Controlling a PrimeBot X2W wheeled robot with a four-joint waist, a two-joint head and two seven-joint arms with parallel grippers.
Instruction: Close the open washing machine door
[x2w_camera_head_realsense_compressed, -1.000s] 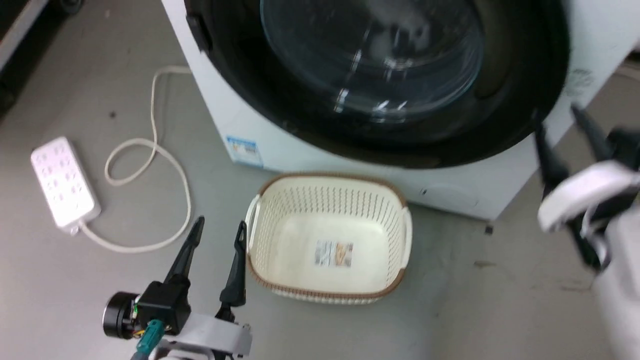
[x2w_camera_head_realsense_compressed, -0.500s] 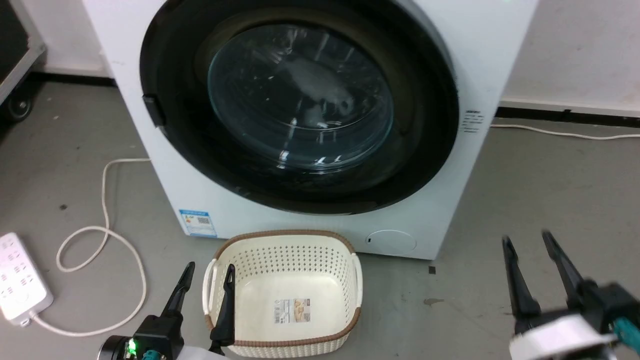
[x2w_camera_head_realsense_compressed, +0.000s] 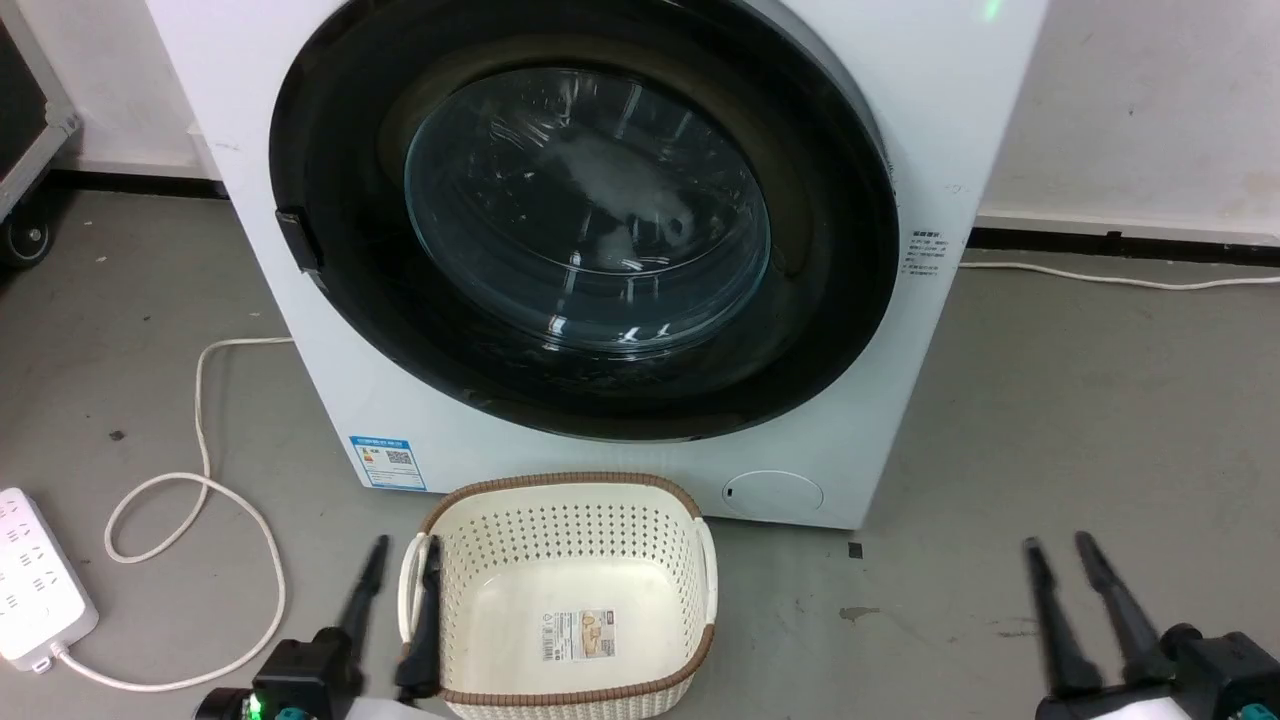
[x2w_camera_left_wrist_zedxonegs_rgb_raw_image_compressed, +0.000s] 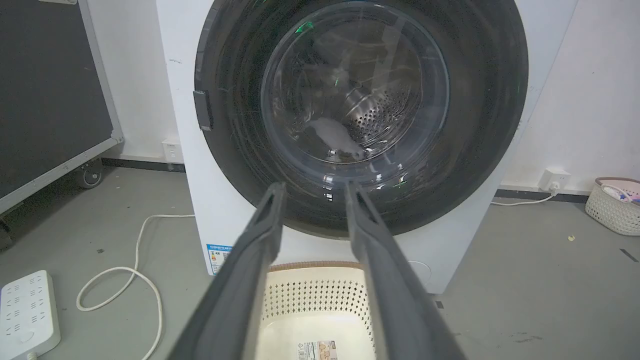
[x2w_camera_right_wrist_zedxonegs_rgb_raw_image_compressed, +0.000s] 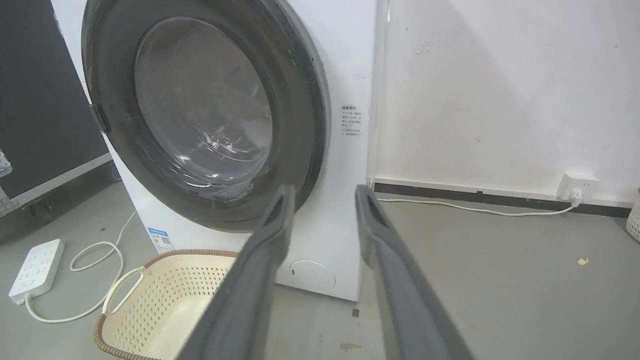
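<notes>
Right gripper (x2w_camera_head_realsense_compressed: 1056, 542) now low at lower right of head view, well apart from washing machine door (x2w_camera_head_realsense_compressed: 585, 230) — a second ago seen there just beside door's right rim. Head camera also pulled back, so more of machine front in frame. Door lies flush against front of washing machine (x2w_camera_head_realsense_compressed: 930, 120), no gap seen; judged closed, task likely done. Both hands empty: right fingers spread, touching nothing. Left gripper (x2w_camera_head_realsense_compressed: 405, 548) likewise spread, beside left handle of cream basket (x2w_camera_head_realsense_compressed: 560, 488) — contact there unclear.
</notes>
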